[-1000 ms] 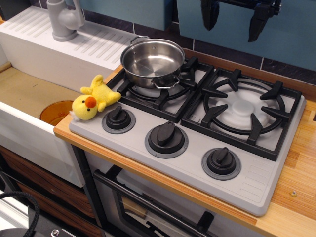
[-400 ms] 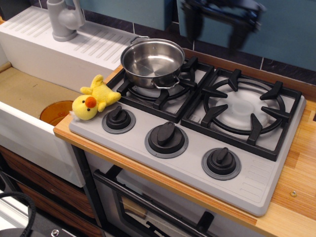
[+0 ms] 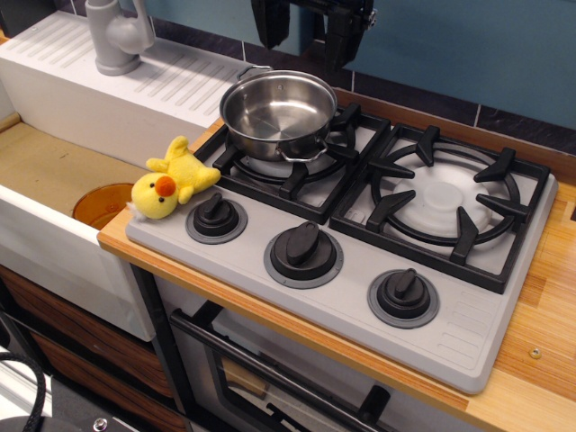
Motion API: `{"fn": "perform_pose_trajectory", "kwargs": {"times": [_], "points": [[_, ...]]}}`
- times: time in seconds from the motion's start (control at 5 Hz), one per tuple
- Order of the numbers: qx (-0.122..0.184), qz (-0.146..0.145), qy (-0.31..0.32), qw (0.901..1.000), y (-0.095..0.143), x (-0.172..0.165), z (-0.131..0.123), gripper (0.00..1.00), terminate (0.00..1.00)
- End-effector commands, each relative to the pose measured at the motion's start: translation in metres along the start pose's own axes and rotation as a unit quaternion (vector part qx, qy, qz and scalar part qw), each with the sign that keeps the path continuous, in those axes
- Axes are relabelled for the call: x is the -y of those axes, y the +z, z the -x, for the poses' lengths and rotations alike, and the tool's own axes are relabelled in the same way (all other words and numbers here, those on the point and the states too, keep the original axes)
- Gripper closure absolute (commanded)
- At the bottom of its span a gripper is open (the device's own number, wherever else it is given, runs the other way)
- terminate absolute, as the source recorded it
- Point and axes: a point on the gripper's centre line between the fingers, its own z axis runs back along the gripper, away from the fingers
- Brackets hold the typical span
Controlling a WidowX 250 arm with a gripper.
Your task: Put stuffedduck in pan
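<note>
The stuffedduck [image 3: 171,183] is a small yellow plush duck with an orange beak. It lies on the front left corner of the grey stove, beside the left knob [image 3: 217,217]. The pan [image 3: 277,112] is a shiny steel pot, standing empty on the back left burner. My gripper [image 3: 304,34] hangs at the top of the view, above and behind the pan, far from the duck. Its two dark fingers [image 3: 270,25] stand apart with nothing between them.
The grey stove [image 3: 360,279] has two black burner grates and three black knobs along its front. A white sink [image 3: 54,171] with an orange bowl in it and a grey faucet [image 3: 117,36] lies to the left. A wooden counter [image 3: 540,342] runs on the right.
My gripper has moved left along the back wall, from above the right burner to above the pan. The duck and the pan have not moved.
</note>
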Motion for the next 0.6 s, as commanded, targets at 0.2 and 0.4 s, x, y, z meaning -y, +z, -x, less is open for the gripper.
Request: {"fn": "perform_pose_trajectory", "kwargs": {"times": [0.2, 0.4], "points": [[0.065, -0.060, 0.017, 0.9960, 0.003, -0.041, 0.029, 0.00, 0.00], [0.072, -0.078, 0.031, 0.9939, -0.013, -0.047, 0.038, 0.00, 0.00]]}}
